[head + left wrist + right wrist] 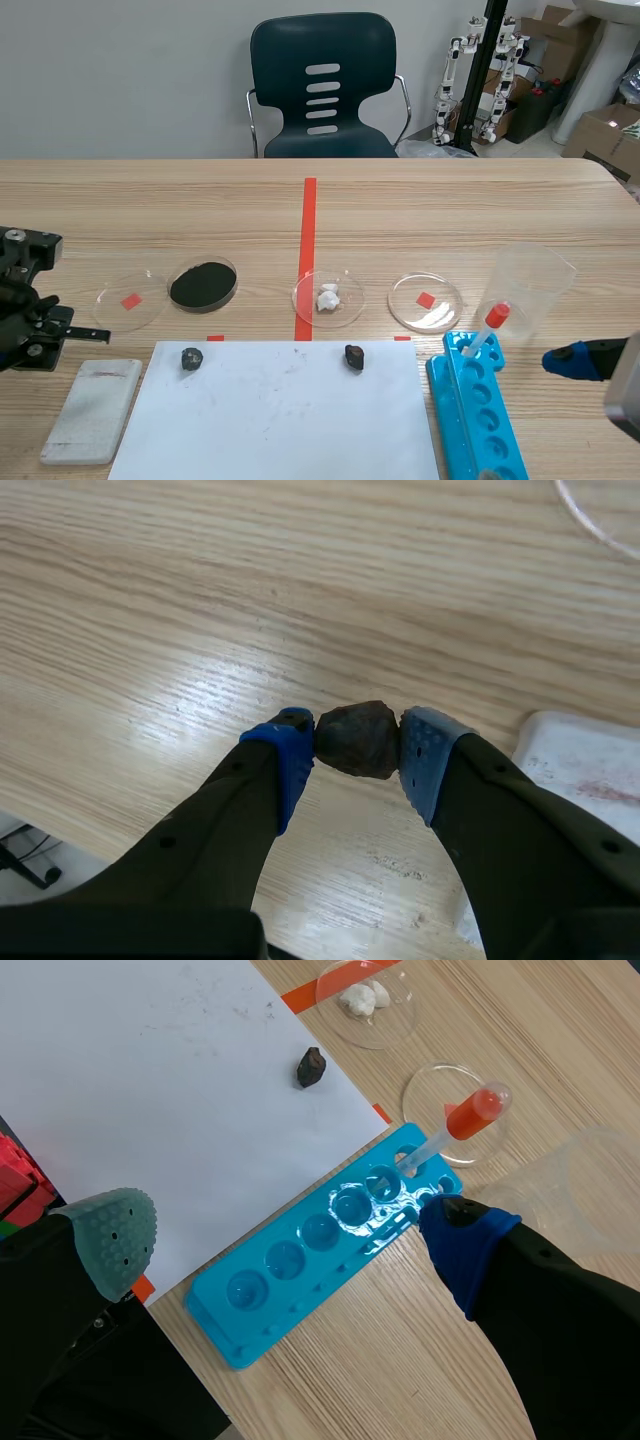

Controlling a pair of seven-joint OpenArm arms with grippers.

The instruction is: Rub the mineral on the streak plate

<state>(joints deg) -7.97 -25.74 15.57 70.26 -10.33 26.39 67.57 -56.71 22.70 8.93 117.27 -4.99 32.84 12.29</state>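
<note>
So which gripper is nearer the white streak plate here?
Left. The left gripper, shut on the mineral, is just beside the streak plate; the right gripper is across the table, open above the blue well tray.

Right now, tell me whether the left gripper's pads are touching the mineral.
Touching. The left wrist view shows both pads of the left gripper pressed against the mineral, no gap.

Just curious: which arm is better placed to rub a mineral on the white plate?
Left. The left gripper pinches a dark mineral, with the white streak plate right beside it. The right gripper hangs open by the blue tray.
</note>
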